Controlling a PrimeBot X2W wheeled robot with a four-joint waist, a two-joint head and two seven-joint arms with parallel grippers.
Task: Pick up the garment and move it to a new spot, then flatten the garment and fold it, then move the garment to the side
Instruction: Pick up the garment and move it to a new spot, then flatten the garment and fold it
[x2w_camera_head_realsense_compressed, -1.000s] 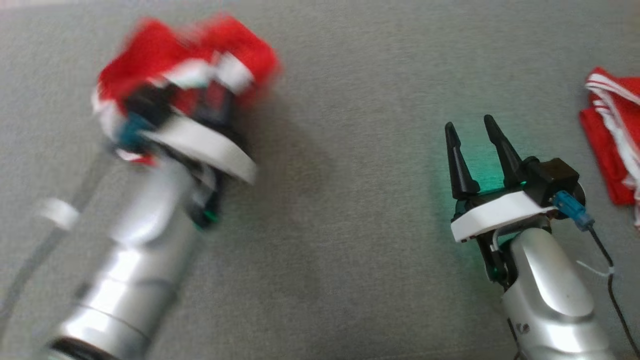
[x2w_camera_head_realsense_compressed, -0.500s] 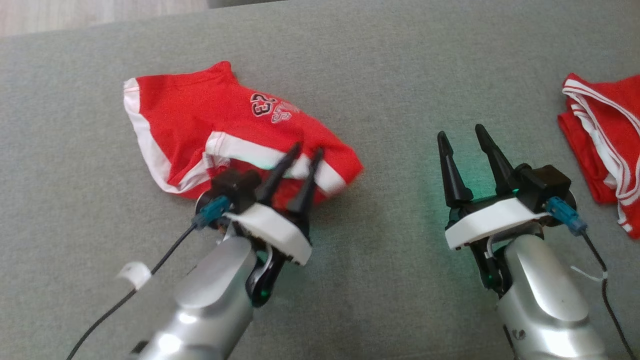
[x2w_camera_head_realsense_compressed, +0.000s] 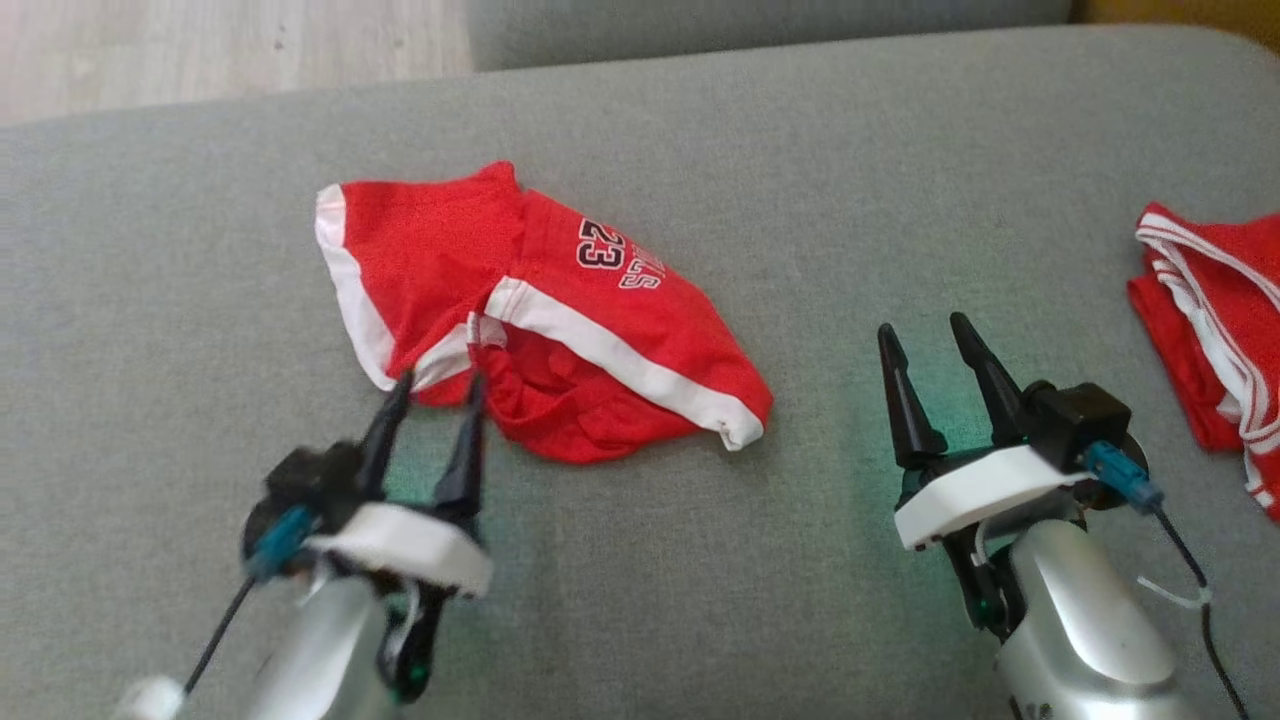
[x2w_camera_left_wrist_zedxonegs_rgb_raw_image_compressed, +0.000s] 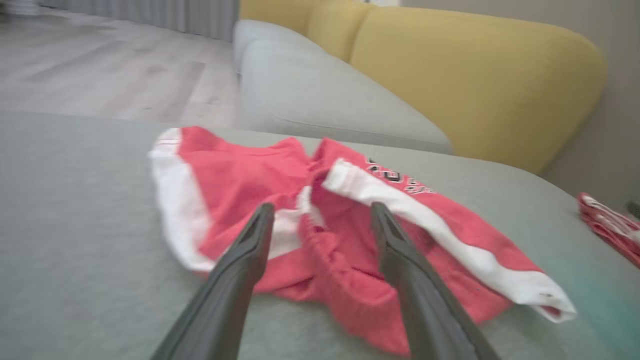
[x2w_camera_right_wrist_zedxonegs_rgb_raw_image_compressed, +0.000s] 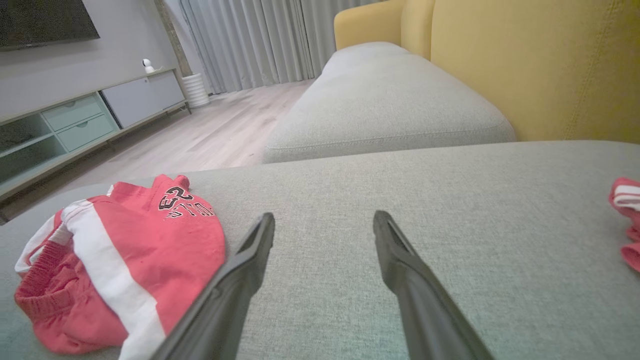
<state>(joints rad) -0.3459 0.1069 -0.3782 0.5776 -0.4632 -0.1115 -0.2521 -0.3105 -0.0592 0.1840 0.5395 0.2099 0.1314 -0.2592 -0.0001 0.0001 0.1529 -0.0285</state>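
Note:
Red shorts with white stripes and a "23" print (x2w_camera_head_realsense_compressed: 560, 320) lie crumpled on the grey sofa cushion (x2w_camera_head_realsense_compressed: 700, 150), waistband toward me. My left gripper (x2w_camera_head_realsense_compressed: 432, 382) is open, its fingertips just at the shorts' near edge and nothing held between them. From the left wrist the shorts (x2w_camera_left_wrist_zedxonegs_rgb_raw_image_compressed: 320, 225) lie right ahead of my left gripper (x2w_camera_left_wrist_zedxonegs_rgb_raw_image_compressed: 320, 207). My right gripper (x2w_camera_head_realsense_compressed: 925, 330) stands open over bare cushion to the right of the shorts. Its wrist view has the shorts (x2w_camera_right_wrist_zedxonegs_rgb_raw_image_compressed: 125, 250) at lower left of my right gripper (x2w_camera_right_wrist_zedxonegs_rgb_raw_image_compressed: 324, 216).
A second red and white garment (x2w_camera_head_realsense_compressed: 1215, 330) lies folded at the cushion's right edge, also at the right of the wrist views (x2w_camera_right_wrist_zedxonegs_rgb_raw_image_compressed: 627, 215). Wooden floor (x2w_camera_head_realsense_compressed: 230, 40) lies beyond the far edge. A yellow sofa back (x2w_camera_right_wrist_zedxonegs_rgb_raw_image_compressed: 525, 65) rises on the right.
The left gripper let go of the shorts, which now lie on the cushion, and drew back toward me and left. The head camera tilted, shifting the whole picture. The right gripper stayed put.

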